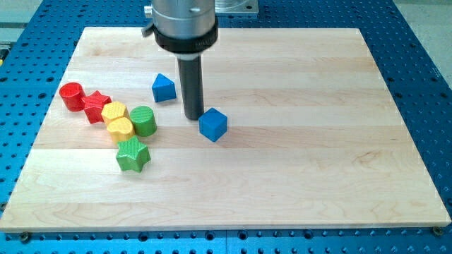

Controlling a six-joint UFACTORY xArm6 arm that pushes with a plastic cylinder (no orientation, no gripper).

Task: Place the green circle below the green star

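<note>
The green circle [143, 121] stands at the left of the wooden board [296, 155], touching the yellow blocks on its left. The green star [133, 155] lies just below it, toward the view's bottom. My tip [193, 116] rests on the board to the right of the green circle, about a block's width away from it. It sits between the blue pentagon-like block [164, 87] at its upper left and the blue cube [212, 124] at its lower right, close to the cube.
A red cylinder [71, 95] and a red star [96, 106] lie at the far left. A yellow round block [114, 111] and a yellow heart-like block [120, 129] sit between them and the green circle. Blue perforated table [424, 85] surrounds the board.
</note>
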